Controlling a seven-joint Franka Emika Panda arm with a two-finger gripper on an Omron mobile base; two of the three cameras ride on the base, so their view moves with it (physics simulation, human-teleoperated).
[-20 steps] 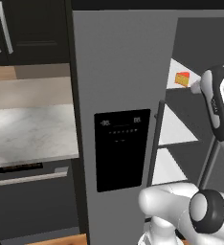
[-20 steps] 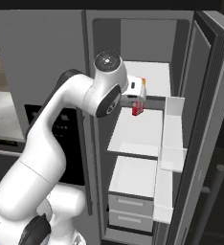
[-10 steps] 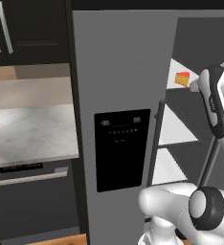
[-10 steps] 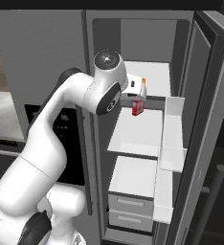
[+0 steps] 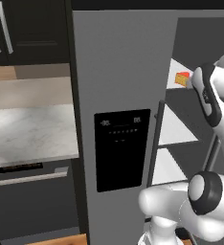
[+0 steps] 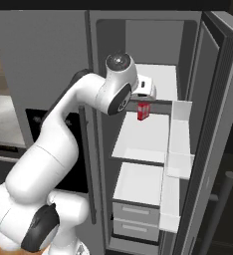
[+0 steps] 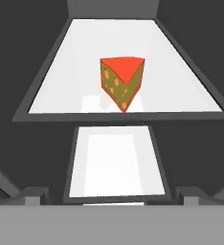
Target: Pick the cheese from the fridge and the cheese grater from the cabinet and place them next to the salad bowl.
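Note:
The cheese (image 7: 122, 81), an orange-red wedge with a yellow holed face, stands on a white upper shelf (image 7: 181, 86) inside the open fridge (image 5: 118, 72). My gripper (image 7: 113, 195) is open, its fingertips (image 7: 33, 194) set wide apart at the bottom of the hand view. It hovers short of the cheese, facing it, and touches nothing. In the left base view the cheese (image 5: 182, 78) sits just left of my wrist. The cheese grater and the salad bowl are out of view.
A small red box (image 6: 143, 110) stands on the shelf below. The open fridge door (image 6: 213, 99) with white bins (image 6: 180, 139) stands to the right. Drawers (image 6: 138, 219) sit at the bottom. A marble counter (image 5: 28, 129) and dark cupboards (image 5: 28, 28) lie left of the fridge.
The arm has edged slightly further into the fridge. The cheese has not moved and the gripper stays open.

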